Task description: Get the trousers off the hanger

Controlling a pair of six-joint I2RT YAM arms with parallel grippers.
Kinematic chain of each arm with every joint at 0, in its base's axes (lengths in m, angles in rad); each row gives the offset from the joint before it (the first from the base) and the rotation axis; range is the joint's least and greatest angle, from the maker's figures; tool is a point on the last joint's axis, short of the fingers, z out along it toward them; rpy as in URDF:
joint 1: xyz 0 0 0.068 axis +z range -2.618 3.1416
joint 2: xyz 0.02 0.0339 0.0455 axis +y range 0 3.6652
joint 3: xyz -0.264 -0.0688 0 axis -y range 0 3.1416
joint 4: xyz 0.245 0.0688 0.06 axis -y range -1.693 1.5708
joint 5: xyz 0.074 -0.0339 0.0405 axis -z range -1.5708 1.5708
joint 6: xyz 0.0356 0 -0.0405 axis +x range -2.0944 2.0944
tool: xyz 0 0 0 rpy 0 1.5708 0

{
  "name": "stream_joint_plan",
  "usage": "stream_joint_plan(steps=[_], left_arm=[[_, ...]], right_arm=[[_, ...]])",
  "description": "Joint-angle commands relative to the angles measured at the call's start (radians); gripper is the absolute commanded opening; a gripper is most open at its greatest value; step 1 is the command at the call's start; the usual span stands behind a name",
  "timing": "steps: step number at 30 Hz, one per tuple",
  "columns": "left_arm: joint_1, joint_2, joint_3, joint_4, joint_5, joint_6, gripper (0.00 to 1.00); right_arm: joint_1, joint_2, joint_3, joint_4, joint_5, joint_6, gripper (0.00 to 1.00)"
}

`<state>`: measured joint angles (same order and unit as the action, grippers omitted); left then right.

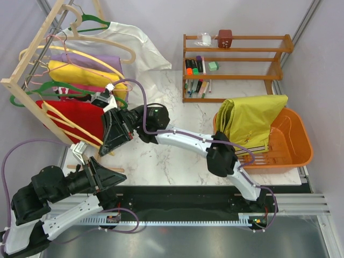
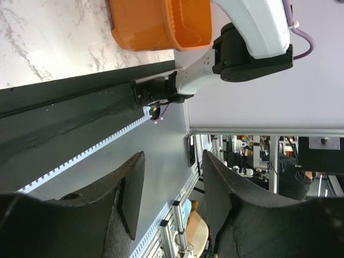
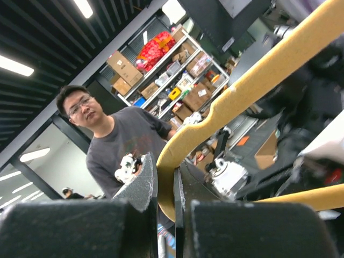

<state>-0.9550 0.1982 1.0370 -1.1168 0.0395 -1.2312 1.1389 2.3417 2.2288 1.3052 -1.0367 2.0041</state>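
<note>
Hook's lost among the garments on the wooden clothes rack (image 1: 32, 59). The pale yellow-orange thin plastic hanger (image 3: 252, 80) slants from the rack down-right to the right gripper (image 3: 165, 177), which is pinched tight on its lower end, arm stretched left across the table. The lime-yellow cloth trousers (image 1: 252, 115) lie draped over the left rim of the orange plastic basket (image 1: 293, 156). The left gripper (image 2: 173, 161) sits half-open and empty, arm folded.
</note>
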Motion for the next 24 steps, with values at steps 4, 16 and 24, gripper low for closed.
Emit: stream_joint_plan(steps=[4, 16, 24], left_arm=[[0.005, 0.012, 0.049, 0.123, 0.085, 0.105, 0.54], [0.005, 0.104, 0.098, 0.277, 0.171, 0.164, 0.6], [0.004, 0.187, 0.167, 0.471, 0.232, 0.122, 0.57]], right_arm=[[-0.017, -0.367, -0.303, -0.067, -0.033, -0.215, 0.0], [-0.097, -0.772, -0.642, -0.64, 0.007, -0.623, 0.0], [-0.114, -1.143, -0.785, -1.629, 0.18, -1.257, 0.0]])
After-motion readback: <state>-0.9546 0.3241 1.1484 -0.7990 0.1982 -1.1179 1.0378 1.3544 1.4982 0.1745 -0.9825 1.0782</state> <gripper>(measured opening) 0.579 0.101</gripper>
